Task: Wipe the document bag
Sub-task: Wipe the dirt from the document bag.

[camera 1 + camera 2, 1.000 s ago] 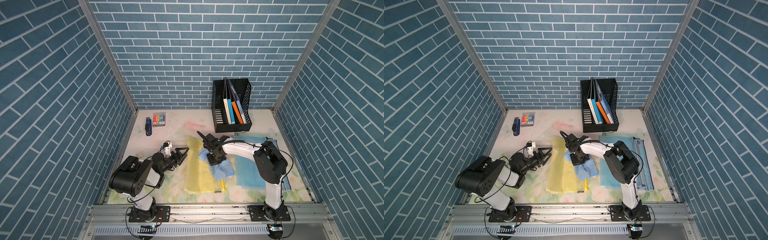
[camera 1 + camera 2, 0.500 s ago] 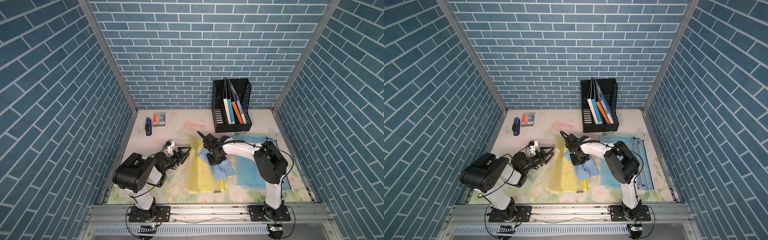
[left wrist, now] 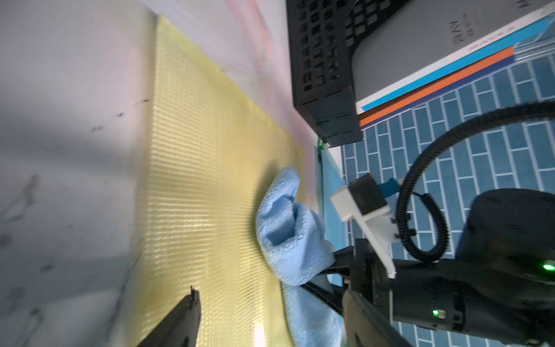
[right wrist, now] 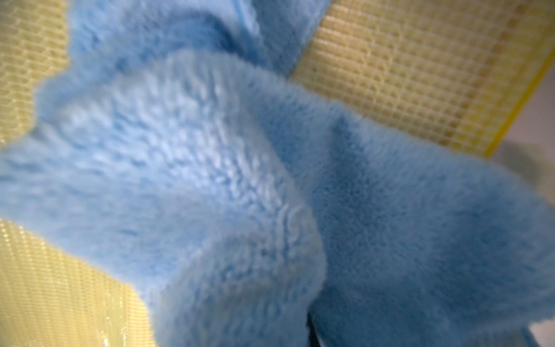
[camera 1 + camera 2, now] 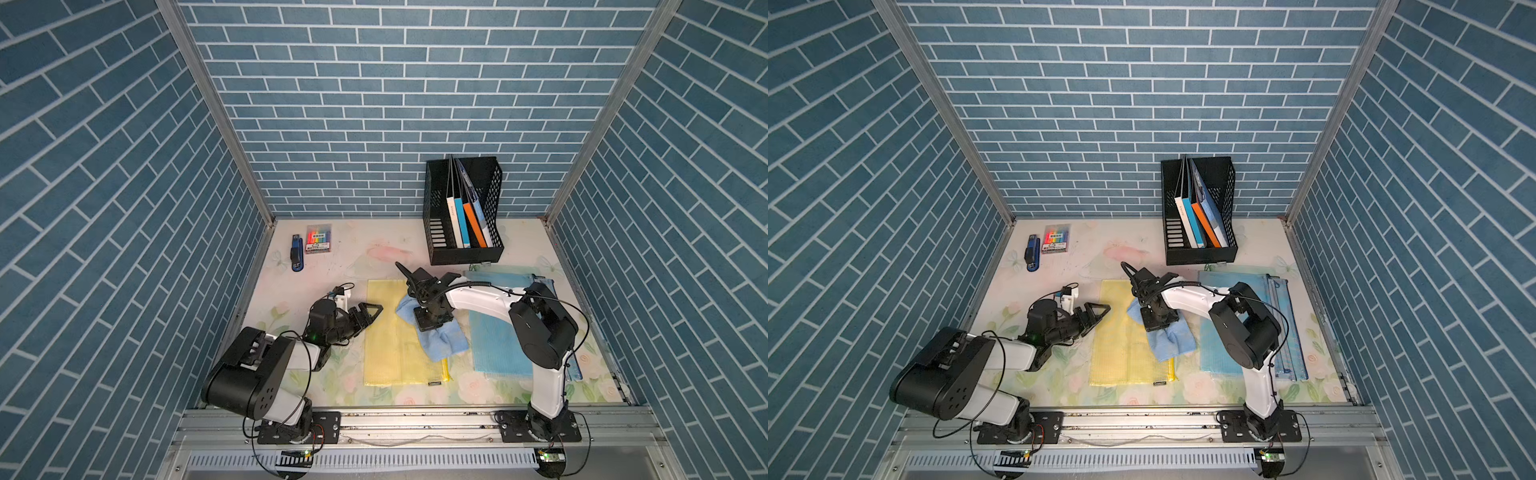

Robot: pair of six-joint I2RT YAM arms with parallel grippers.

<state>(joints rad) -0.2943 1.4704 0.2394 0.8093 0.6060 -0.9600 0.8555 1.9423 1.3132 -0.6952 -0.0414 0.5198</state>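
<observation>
Mesh is what I am reading on the yellow bag [image 5: 386,353], which is lying flat on the table [image 5: 282,291] in the lower middle of the frame. It looks light, thin and floppy, and likely to slide or ruck under a rub. I am judging that pinning its left edge beats lifting it. My left gripper [image 5: 370,318] is hovering low at that edge, jaws spread and gripping nothing; I cannot tell if it is touching. Further up the frame, my right arm is reaching across from the right with its wrist pointing down. The right gripper [image 5: 432,322] is clenched on the soft blue cloth [image 5: 444,343], pressing it onto the bag's upper right part.
</observation>
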